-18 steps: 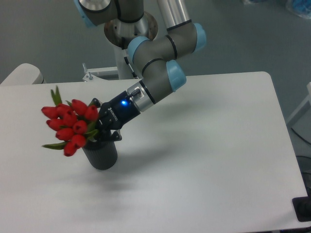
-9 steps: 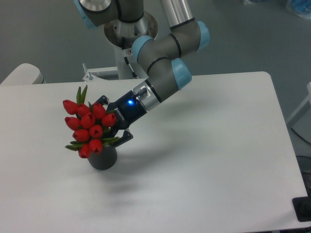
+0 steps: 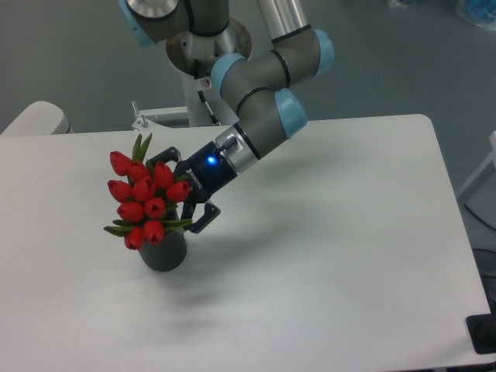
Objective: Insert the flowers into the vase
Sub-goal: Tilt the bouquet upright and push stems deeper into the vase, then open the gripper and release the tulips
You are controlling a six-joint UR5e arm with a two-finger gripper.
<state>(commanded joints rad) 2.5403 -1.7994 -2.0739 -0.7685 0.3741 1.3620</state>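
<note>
Your table (image 3: 325, 256) is the biggest thing here, a white top with rounded corners filling most of the view, grey floor beyond it at twelve o'clock.

Next comes your arm (image 3: 263, 85): it rises from its base at twelve o'clock behind the far edge, grey links with light blue joint caps, and bends down toward eight o'clock across the table. A blue light glows on the black wrist section near the gripper.

The flowers (image 3: 146, 200) sit at about nine o'clock from the table's centre. You see a tight bunch of red tulip buds with a green leaf pointing to twelve o'clock at the top and another sticking out to nine o'clock at the bottom. The bunch stands over the mouth of the vase and spreads wider than it; the stems are hidden, so you cannot tell how deep they go.

Your gripper (image 3: 184, 191) is just at three o'clock of the bunch. Its black fingers are spread apart, one fingertip (image 3: 164, 154) showing near the top of the buds and the other curling below at the vase's rim. Whether either touches the flowers is hard to tell.

The vase (image 3: 163, 252) stands upright on the table directly at six o'clock of the bunch, a small dark grey cylinder, its mouth covered by buds.
</note>
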